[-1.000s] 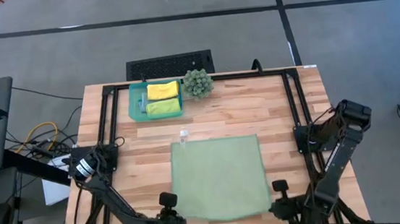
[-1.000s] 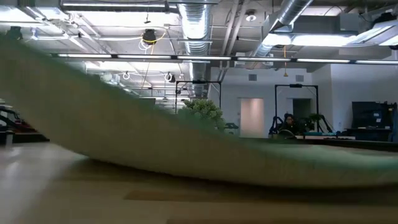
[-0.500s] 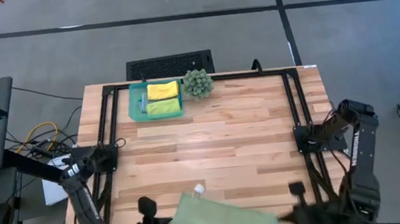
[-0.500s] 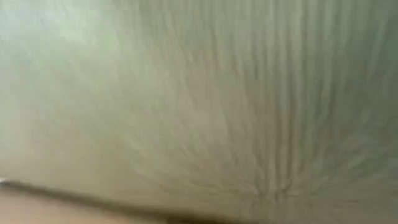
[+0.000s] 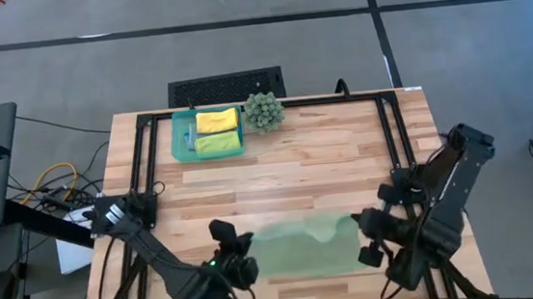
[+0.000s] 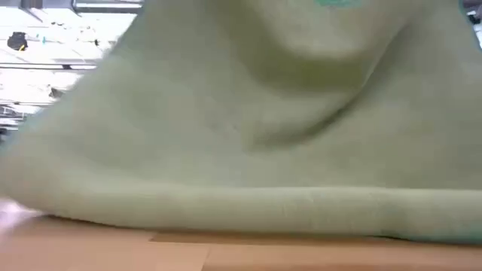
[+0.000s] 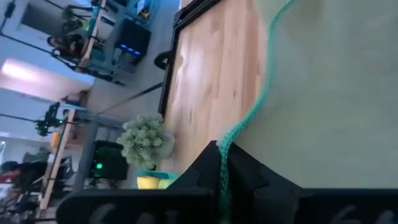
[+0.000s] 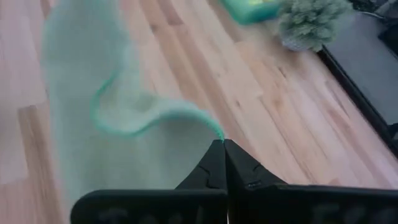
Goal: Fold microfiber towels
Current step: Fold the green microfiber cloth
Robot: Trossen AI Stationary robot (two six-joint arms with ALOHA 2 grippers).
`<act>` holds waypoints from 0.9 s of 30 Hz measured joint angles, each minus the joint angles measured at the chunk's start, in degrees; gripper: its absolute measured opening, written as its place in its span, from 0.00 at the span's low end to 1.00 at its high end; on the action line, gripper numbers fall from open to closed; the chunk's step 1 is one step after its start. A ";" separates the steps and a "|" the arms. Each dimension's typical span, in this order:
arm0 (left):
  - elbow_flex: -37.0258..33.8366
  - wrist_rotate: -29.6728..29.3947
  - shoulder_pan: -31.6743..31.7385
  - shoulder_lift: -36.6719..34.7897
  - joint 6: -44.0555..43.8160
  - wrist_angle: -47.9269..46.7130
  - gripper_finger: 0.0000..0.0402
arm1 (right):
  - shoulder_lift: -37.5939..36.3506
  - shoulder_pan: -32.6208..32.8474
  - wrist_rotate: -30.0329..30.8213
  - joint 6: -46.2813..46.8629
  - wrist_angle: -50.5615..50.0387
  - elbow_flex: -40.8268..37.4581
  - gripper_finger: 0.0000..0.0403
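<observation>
We count three microfiber towels: one pale sage towel (image 5: 299,247) held up by both grippers near the table's front, and a yellow towel (image 5: 217,121) and lime green towel (image 5: 218,143) in one teal tray (image 5: 178,138). One spiky plant (image 5: 263,111). Two grippers, left gripper (image 5: 240,256) and right gripper (image 5: 369,240). A fourth towel may lie hidden.

Pale green towel (image 5: 299,248) lifted off table edge, carried back over table by both grippers, left (image 5: 240,252), right (image 5: 369,239), now sagging between
</observation>
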 joint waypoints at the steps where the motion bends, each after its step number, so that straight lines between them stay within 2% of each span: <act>1: 0.24 -0.03 0.09 -0.11 0.09 -0.10 0.00 | 0.16 0.12 -0.25 -0.42 0.38 0.20 0.01; 4: 2.91 1.66 -1.33 -0.19 0.80 0.01 0.00 | -0.13 2.35 -0.71 -2.08 2.61 1.65 0.01; 7: 7.27 3.11 -4.47 -0.73 1.61 -0.01 0.00 | -0.80 6.61 -0.82 -8.00 9.97 3.90 0.02; 11: 15.16 0.08 -9.13 -1.63 1.03 -0.02 0.00 | -1.03 11.65 0.46 -20.32 22.83 7.38 0.01; 14: 18.71 -3.48 -10.82 -3.18 -0.81 0.55 0.00 | -0.98 14.87 5.99 -24.73 25.10 10.71 0.01; 16: 17.38 -4.79 -10.74 -5.30 -2.73 0.59 0.00 | -1.12 15.41 9.45 -24.15 23.22 12.51 0.01; 18: 16.12 -4.21 -9.36 -6.85 -5.62 0.11 0.00 | -1.48 15.05 10.01 -20.60 18.49 13.08 0.00; 24: 6.06 0.19 -1.69 -9.19 -6.06 0.03 0.00 | -2.35 9.25 7.90 -0.28 -1.77 9.37 0.01; 27: -2.45 2.96 2.98 -9.29 -7.39 0.07 0.00 | -3.17 4.93 6.00 -1.28 0.53 2.61 0.01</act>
